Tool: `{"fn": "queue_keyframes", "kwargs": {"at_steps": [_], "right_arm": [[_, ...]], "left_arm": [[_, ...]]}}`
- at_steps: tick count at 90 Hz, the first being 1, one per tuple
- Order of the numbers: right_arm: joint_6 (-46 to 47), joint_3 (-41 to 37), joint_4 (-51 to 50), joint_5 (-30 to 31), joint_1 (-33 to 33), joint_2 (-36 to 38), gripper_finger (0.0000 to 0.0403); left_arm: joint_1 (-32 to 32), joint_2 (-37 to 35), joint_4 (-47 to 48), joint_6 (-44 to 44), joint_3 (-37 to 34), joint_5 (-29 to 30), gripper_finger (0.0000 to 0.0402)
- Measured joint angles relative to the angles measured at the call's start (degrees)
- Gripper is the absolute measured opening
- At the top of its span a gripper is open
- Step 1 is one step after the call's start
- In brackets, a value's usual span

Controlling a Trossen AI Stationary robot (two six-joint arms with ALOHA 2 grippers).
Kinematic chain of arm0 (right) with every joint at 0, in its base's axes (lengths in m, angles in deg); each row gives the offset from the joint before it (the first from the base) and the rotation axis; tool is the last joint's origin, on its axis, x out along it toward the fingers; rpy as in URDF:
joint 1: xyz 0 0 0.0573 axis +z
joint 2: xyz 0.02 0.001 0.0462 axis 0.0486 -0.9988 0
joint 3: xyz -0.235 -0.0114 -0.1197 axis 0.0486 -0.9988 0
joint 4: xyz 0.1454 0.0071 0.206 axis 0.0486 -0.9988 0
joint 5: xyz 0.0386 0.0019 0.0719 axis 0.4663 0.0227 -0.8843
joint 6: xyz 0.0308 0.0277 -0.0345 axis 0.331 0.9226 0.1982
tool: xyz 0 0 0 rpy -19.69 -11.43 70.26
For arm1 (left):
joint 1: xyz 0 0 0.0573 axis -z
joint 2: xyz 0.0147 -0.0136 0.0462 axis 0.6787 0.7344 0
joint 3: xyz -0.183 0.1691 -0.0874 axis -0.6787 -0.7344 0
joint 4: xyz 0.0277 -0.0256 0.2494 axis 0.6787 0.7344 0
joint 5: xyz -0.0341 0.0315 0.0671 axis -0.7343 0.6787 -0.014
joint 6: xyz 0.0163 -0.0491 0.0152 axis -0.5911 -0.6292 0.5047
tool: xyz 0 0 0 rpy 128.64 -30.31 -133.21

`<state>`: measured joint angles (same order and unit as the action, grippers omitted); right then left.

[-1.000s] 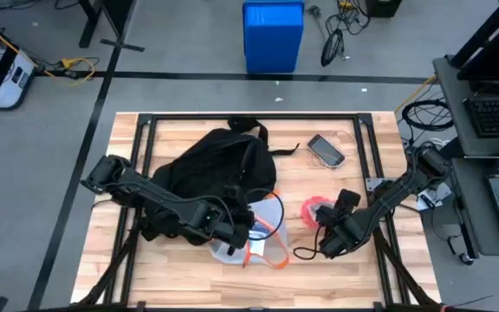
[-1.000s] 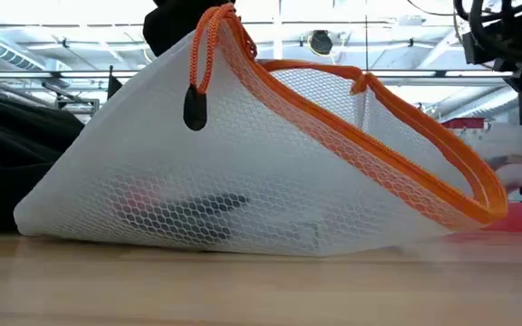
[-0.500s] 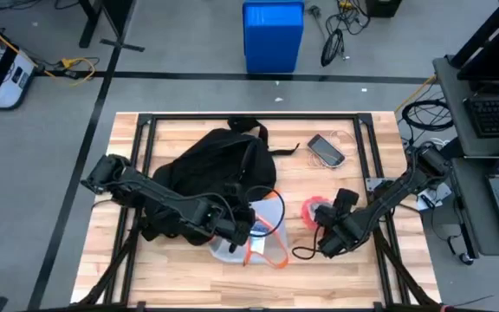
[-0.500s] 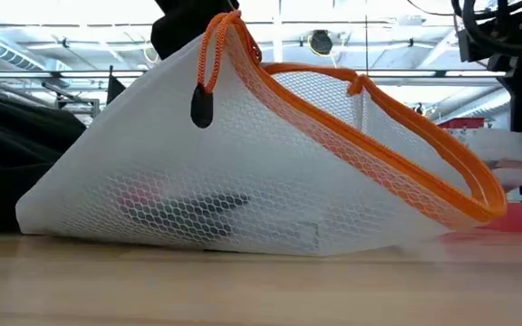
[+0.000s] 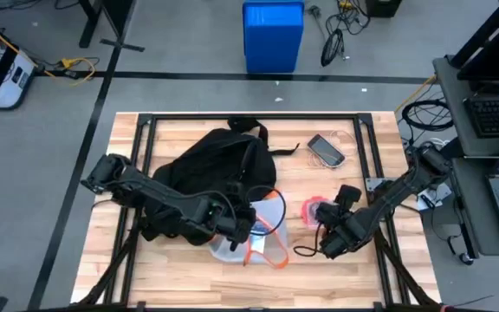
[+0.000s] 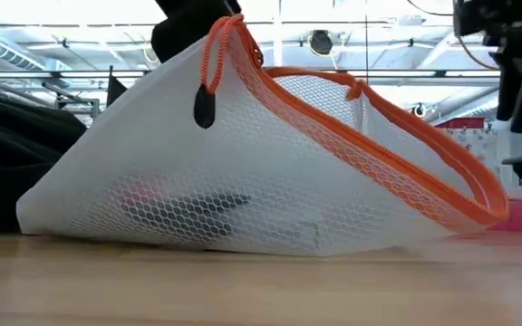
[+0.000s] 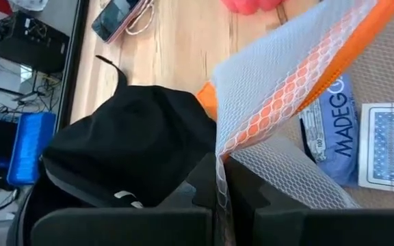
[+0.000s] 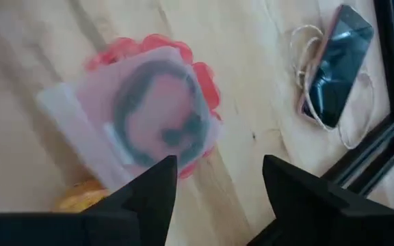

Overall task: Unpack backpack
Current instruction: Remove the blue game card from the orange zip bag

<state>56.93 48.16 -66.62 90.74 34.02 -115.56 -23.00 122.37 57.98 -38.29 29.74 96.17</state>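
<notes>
Table (image 5: 180, 286) of pale wooden planks, framed by black rails, is seen from above with everything laid on it. The backpack (image 5: 219, 160), black and slumped, is spread over the left half of the table toward the far edge, its straps trailing toward the far side. Just beside its near-right flank a white mesh bag (image 6: 243, 181) with orange trim is lifted into a tent shape; in the low view it fills the picture and blocks most of the table behind it. Through the mesh a blue packet (image 7: 334, 130) printed "MADEGO" and a patterned card box (image 7: 388, 147) are seen lying inside. A black cord stopper (image 6: 205, 110) hangs on the orange drawstring near the bag's peak. To the right of the bag, a clear pouch (image 8: 149, 116) lies on top of a red scalloped object. A phone (image 5: 326, 150) with a coiled white cable is placed near the far right corner, well apart from the rest.

The left arm is stretched low across the backpack from the left edge, and the left gripper (image 7: 219, 179) is held at the mesh bag, its jaws pinching the orange-trimmed edge. The right gripper (image 8: 217, 178) is poised just above the clear pouch, jaws spread and touching nothing.
</notes>
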Motion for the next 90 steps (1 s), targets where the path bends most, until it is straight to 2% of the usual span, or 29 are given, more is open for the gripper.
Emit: {"fn": "queue_keyframes", "kwargs": {"at_steps": [14,25,46,63,75,90], "right_arm": [[-0.79,-0.48,1.65,0.12,0.14,0.0,0.0202],[-5.67,-0.48,11.17,0.58,-0.01,0.0,0.0202],[-29.3,-0.48,42.81,1.17,2.12,-0.02,0.0201],[-43.97,-0.43,58.09,1.25,1.99,-0.9,0.0201],[-47.34,-0.42,63.76,1.2,-0.67,-4.23,0.0201],[-47.8,-0.5,63.49,-0.38,-4.88,-9.94,0.0201]], "left_arm": [[-0.52,0.0,0.0,-0.13,0.0,-1.29,0.0],[-0.63,0.0,-0.02,-0.09,0.0,-1.54,0.0],[-0.82,0.0,-0.03,0.03,0.0,-1.7,0.0],[-0.98,0.0,-3.16,1.45,0.0,-2.16,0.0],[-1.03,0.0,-6.97,3.15,-0.02,-2.49,0.0],[-1.11,0.0,-7.41,4.02,-0.02,-3.4,0.0]]}}
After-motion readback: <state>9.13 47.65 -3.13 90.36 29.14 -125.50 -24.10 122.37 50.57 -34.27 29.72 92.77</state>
